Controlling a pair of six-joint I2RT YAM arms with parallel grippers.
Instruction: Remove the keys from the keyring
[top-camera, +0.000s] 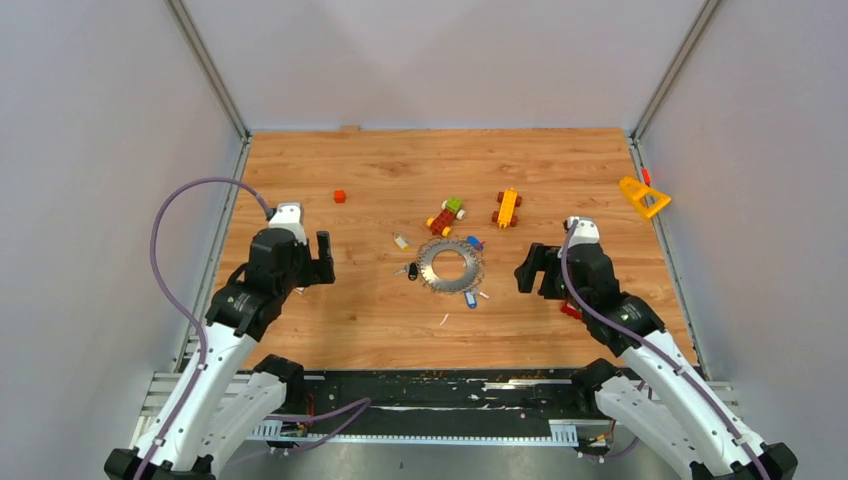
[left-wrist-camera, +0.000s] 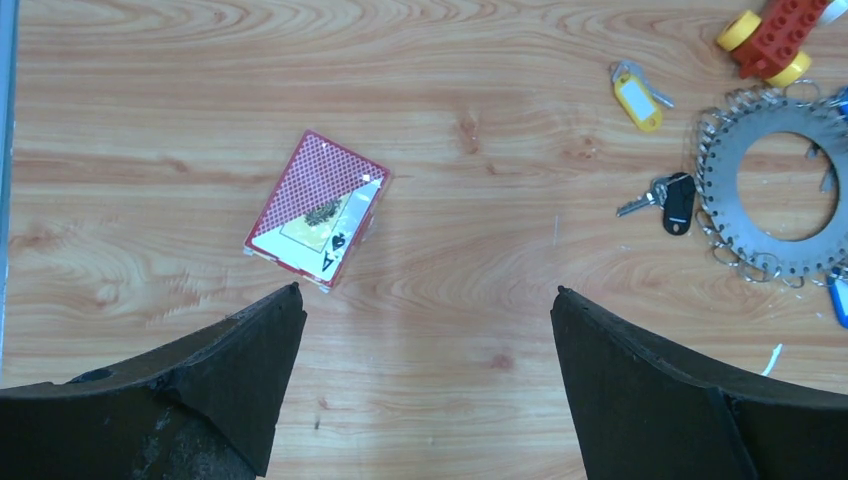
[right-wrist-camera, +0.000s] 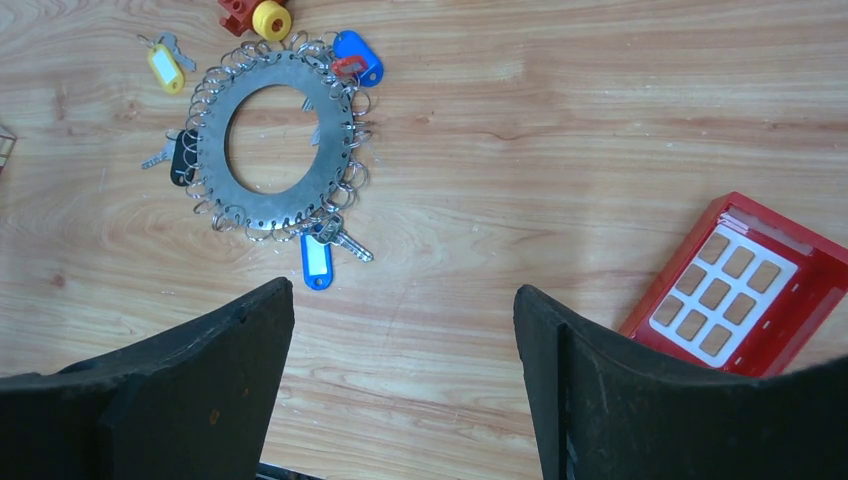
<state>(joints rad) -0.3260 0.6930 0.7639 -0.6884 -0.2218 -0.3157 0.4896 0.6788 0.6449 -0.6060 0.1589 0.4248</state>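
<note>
Silver-grey keyring (top-camera: 430, 266) lies flat mid-bench (top-camera: 560, 170), with keys (right-wrist-camera: 317, 262) fringing its rim. Left claw (top-camera: 322, 262) and right claw (top-camera: 530, 272) are spread and empty. The ring sits between them, nearer the right.

Open approach L/R + near side of keyring (top-camera: 428, 266); toy vehicle (top-camera: 446, 216) crowds far side.

Robotics lab test cell. Evidence: plain grey panel walls (top-camera: 100, 150) on aluminium posts (top-camera: 210, 65) enclose a wood-laminate table (top-camera: 340, 330) on three sides. Two robot arms (top-camera: 225, 340) are bolted to a rail (top-camera: 430, 434) at the table's near edge. Purple cables (top-camera: 160, 250) run exposed along the arms.
</note>
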